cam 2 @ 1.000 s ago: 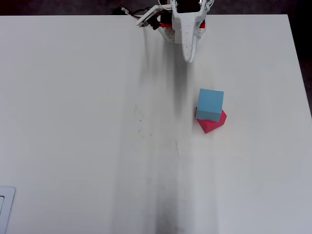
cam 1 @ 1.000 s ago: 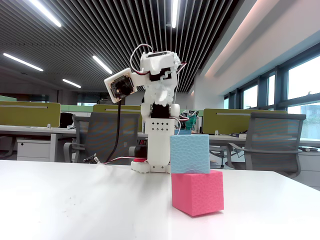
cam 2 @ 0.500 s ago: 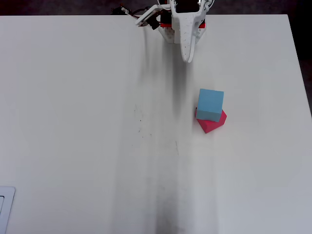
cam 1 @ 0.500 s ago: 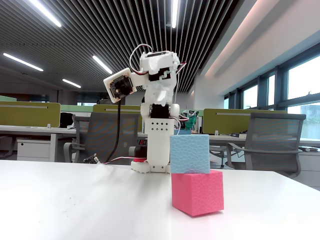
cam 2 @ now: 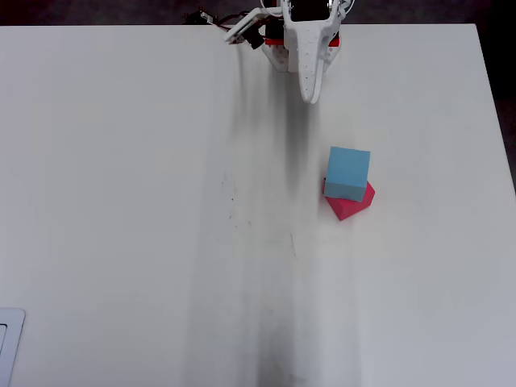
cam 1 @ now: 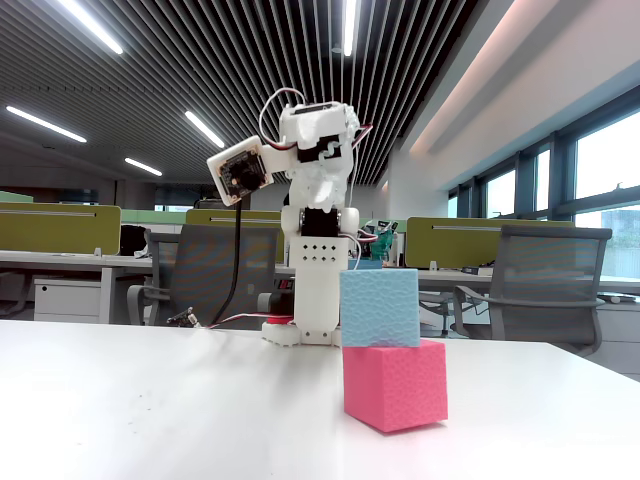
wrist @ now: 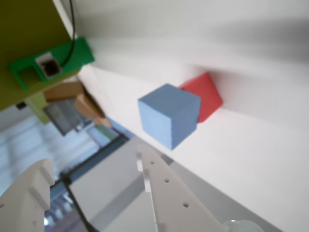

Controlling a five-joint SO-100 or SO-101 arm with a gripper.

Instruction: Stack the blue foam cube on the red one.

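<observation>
The arm [cam 1: 318, 230] is white plastic with small round holes, red and white wires, and a black camera [cam 1: 238, 172].

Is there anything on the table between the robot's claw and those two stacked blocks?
No. In the overhead view, only bare white table lies between the claw and the blue foam cube sitting on the red one.

Long ceiling strip lights [cam 1: 90, 25] burn bright in the fixed view, and daylight enters through the windows [cam 1: 600, 165] at right; that picture is sharp and evenly lit. The overhead view is clear, with soft grey shadow streaks running down the white table [cam 2: 121, 201] away from the white two-finger pincer [cam 2: 310, 85]. The wrist view is tilted and blurred: the pincer's white fingers [wrist: 159, 193] and the background are out of focus.
</observation>
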